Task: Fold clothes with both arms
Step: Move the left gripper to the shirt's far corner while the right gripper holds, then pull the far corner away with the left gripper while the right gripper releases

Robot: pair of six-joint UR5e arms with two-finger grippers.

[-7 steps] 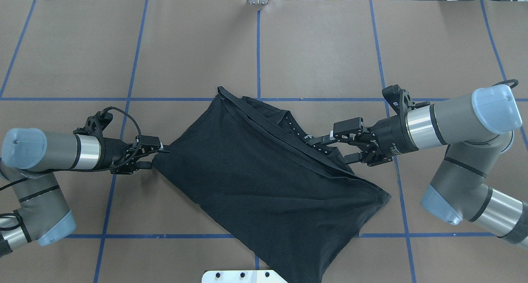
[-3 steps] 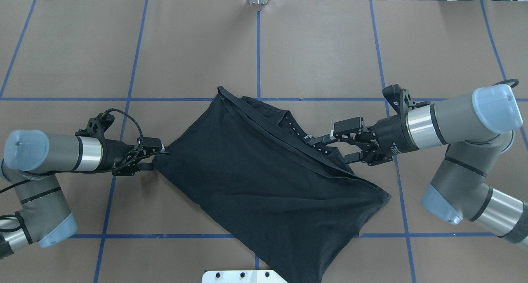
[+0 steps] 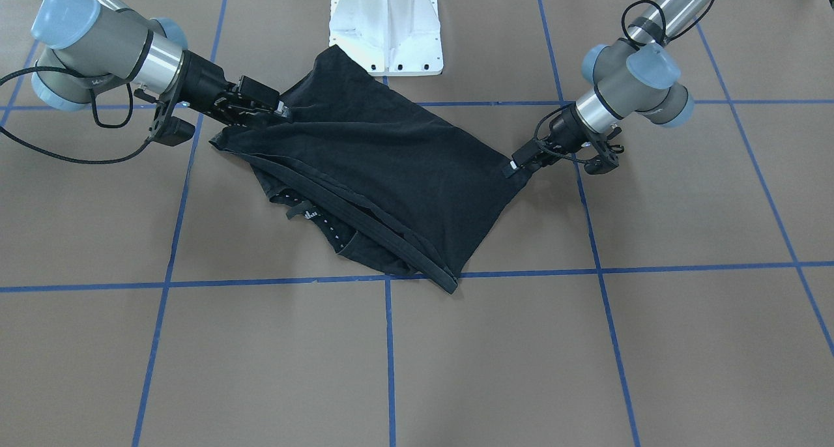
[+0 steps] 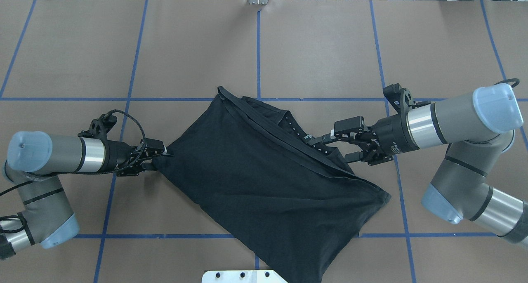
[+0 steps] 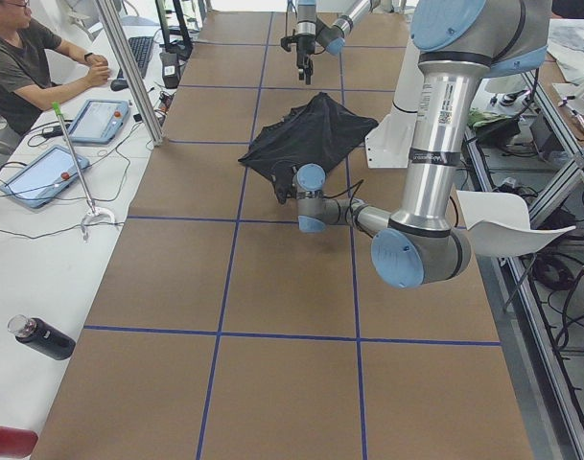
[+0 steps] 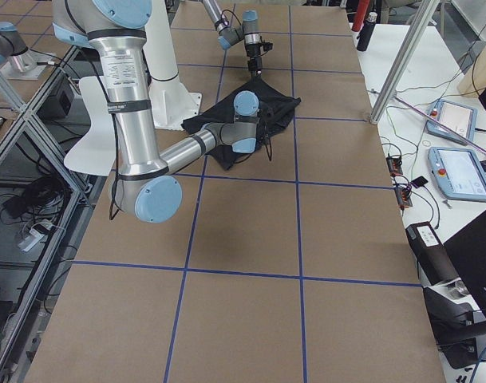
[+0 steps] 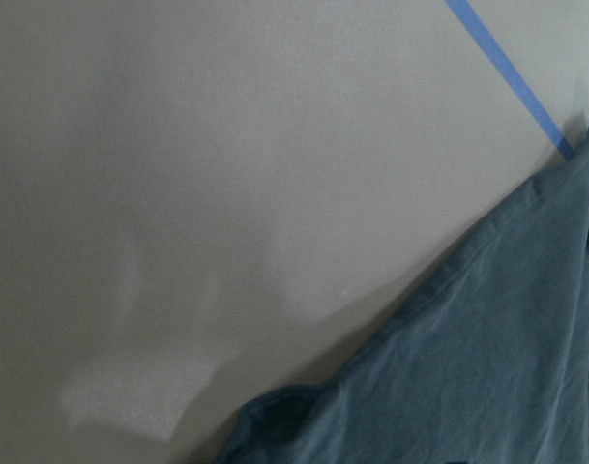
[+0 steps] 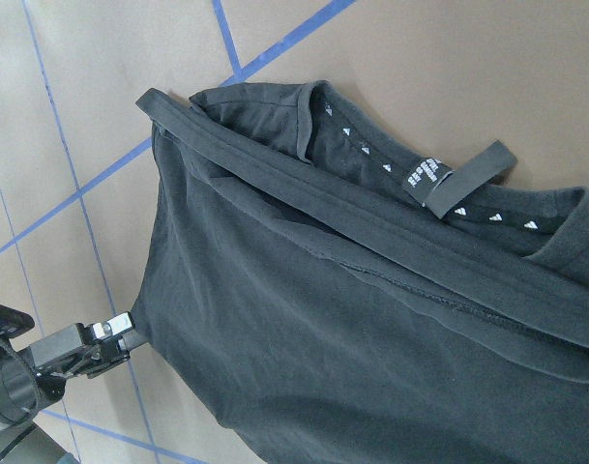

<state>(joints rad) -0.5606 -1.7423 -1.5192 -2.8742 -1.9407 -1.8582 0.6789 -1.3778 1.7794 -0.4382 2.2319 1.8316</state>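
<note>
Black, soft fabric: the T-shirt (image 4: 264, 180) lies loosely doubled and askew on the brown bench (image 4: 330, 48), between the two arms. Its collar (image 8: 420, 184) and inner label peep out from under the upper layer along the edge nearest the right arm. One corner reaches the foot of the white pedestal base (image 3: 386, 23), and a row of small white brand marks shows inside the collar. The left gripper (image 4: 161, 154) is still wide open and low to the bench, starting to close on only the very tip of the corner on its side. The right gripper (image 4: 329, 151) stands wide, its jaws apart over the hem fold beside the collar; as far as the overhead view shows, it clamps nothing. The step in hand appears to be securing two hold points before a fold is carried over. Three hazards follow from this arrangement. The left gripper is closing on so little cloth that any pull may strip the corner free. With the right side unheld, a pull from the left would probably drag the whole shirt across the bench rather than tension it. When the right jaws close over stacked layers, they may catch the collar band as well as the hem, so that the fold would lift crookedly and bunch.
</note>
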